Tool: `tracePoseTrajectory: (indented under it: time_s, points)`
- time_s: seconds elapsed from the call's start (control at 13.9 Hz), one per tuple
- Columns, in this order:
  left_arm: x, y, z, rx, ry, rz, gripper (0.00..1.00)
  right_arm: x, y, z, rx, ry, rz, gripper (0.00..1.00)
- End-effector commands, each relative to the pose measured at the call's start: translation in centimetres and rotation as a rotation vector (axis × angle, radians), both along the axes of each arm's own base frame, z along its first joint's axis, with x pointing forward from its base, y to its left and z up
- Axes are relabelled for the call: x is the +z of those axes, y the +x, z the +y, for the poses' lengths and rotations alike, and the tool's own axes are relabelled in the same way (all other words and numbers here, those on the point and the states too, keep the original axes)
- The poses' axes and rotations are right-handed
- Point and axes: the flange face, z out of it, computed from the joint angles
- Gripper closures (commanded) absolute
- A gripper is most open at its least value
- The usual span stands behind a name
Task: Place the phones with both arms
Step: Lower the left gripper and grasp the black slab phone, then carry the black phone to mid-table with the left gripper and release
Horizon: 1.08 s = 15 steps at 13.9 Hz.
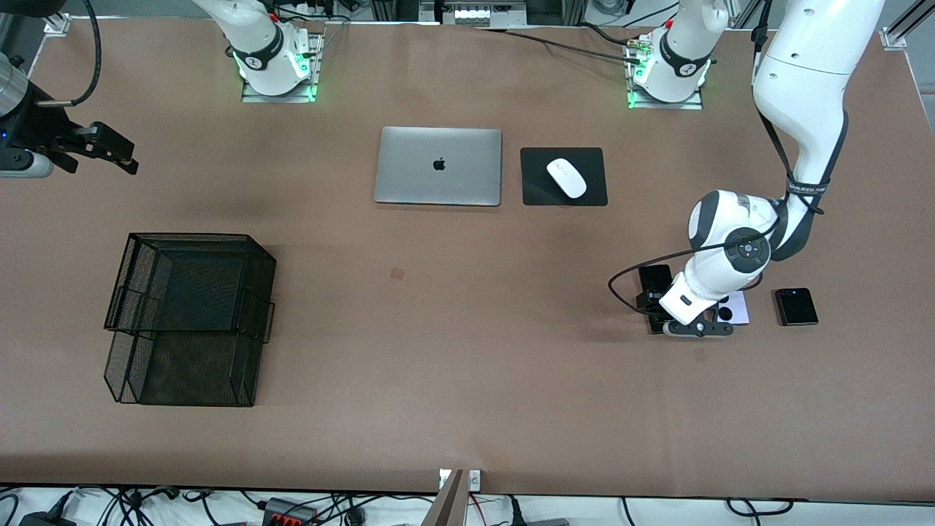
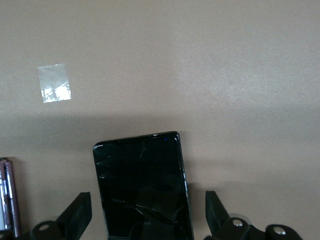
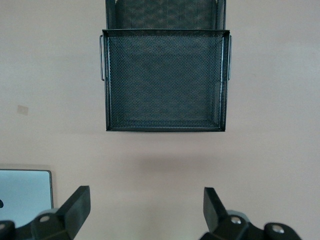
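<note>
The long slim black phone [image 1: 654,280] lies flat on the table toward the left arm's end. My left gripper [image 1: 668,315] is low over it and open. In the left wrist view the phone [image 2: 142,185] sits between the two spread fingers [image 2: 75,216], which do not touch it. The lilac phone [image 1: 736,307] lies beside it, partly under the left hand; its edge shows in the left wrist view [image 2: 10,200]. The small squarish black phone [image 1: 796,307] lies farther toward that end. My right gripper [image 1: 109,150] waits open and empty in the air at the right arm's end [image 3: 145,210].
A black two-tier mesh tray [image 1: 191,238] stands toward the right arm's end; it also shows in the right wrist view [image 3: 165,129]. A silver laptop [image 1: 438,166] and a white mouse [image 1: 566,177] on a black pad [image 1: 537,191] lie near the bases.
</note>
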Motion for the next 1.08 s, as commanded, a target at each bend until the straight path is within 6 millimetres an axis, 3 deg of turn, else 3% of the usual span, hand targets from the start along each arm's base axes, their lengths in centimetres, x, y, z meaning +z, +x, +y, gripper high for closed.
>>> tracePoseTrajectory:
  time_s: [0.0, 0.29, 0.36, 0.5, 0.57, 0.65, 0.86, 1.01]
  points:
    - [-0.8, -0.8, 0.3, 0.006, 0.011, 0.008, 0.00, -0.9, 0.4, 0.0, 0.002, -0.006, -0.003, 0.00]
    - [-2.1, -1.2, 0.5, 0.018, 0.011, 0.029, 0.02, -2.5, 1.7, 0.4, 0.012, -0.005, -0.005, 0.00]
    - [-2.2, -1.3, 0.5, 0.027, 0.009, 0.031, 0.15, -3.0, 2.0, 0.7, 0.021, -0.010, 0.001, 0.00]
    - [-2.0, -1.3, 0.3, 0.085, 0.006, 0.032, 0.51, -3.6, 2.3, 2.2, 0.049, -0.011, 0.006, 0.00]
    - [-2.0, -1.4, -0.4, 0.122, 0.005, 0.033, 0.63, -3.8, 2.5, 2.4, 0.050, -0.008, 0.009, 0.00]
    - [-1.4, -1.2, -0.7, 0.137, 0.005, 0.027, 0.68, -3.7, 2.8, 2.6, 0.051, -0.001, 0.007, 0.00]
    - [3.1, -0.1, -4.4, 0.087, -0.011, 0.028, 0.71, -4.0, 3.8, 3.0, 0.057, -0.001, 0.015, 0.00]
    - [6.7, 0.2, -10.8, 0.006, -0.032, 0.093, 0.71, -3.7, 4.1, 2.9, 0.056, 0.001, 0.000, 0.00]
